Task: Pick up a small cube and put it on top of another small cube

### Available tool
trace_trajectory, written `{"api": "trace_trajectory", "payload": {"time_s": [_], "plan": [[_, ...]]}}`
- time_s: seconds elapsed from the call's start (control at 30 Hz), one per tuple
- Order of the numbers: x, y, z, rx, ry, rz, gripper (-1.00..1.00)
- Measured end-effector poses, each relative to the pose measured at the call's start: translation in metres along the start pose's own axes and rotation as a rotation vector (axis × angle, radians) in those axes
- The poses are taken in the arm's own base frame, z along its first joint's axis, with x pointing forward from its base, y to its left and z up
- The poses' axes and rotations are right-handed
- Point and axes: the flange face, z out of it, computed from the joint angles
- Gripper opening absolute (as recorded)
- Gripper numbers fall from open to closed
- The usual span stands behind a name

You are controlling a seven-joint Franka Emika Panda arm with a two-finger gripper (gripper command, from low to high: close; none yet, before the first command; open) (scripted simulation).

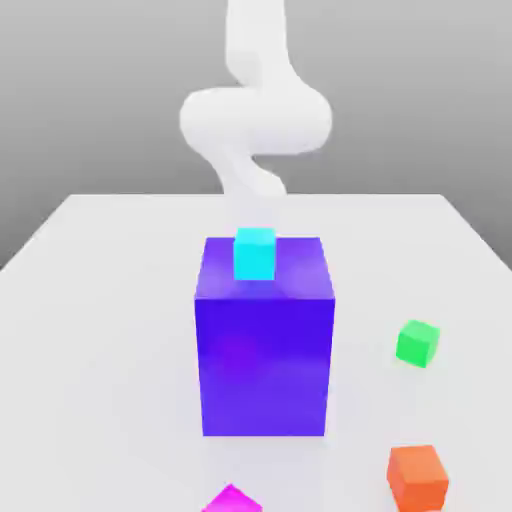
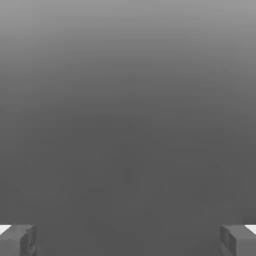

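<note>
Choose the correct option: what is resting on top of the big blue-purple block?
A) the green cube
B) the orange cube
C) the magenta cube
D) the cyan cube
D: the cyan cube sits on the top face of the blue-purple block, while the green cube, orange cube and magenta cube lie on the table.

A smooth, rounded white arm (image 1: 255, 115); the hand (image 2: 128, 240) has blocky grey fingers (image 2: 17, 240).

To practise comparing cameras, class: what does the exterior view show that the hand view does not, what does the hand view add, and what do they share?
Exterior view: the arm, table, blue block with the cyan cube on top, and the green cube, orange cube and pink cube lying apart. Hand view: the gripper, fingers wide apart, nothing between them. Shared: a plain grey backdrop.
</note>
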Motion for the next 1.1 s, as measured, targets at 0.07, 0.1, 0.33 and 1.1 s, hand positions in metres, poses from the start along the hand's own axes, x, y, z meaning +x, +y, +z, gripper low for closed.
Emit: {"api": "trace_trajectory", "payload": {"time_s": [0.07,0.1,0.33,1.1], "plan": [[0.001,0.0,0.038,-0.046,-0.029,0.044,0.0],[0.002,0.001,0.056,-0.068,-0.043,0.065,0.0],[-0.008,0.02,0.181,-0.224,-0.129,0.211,0.0],[-0.154,0.208,0.501,-0.684,-0.301,0.6,-1.0]]}}
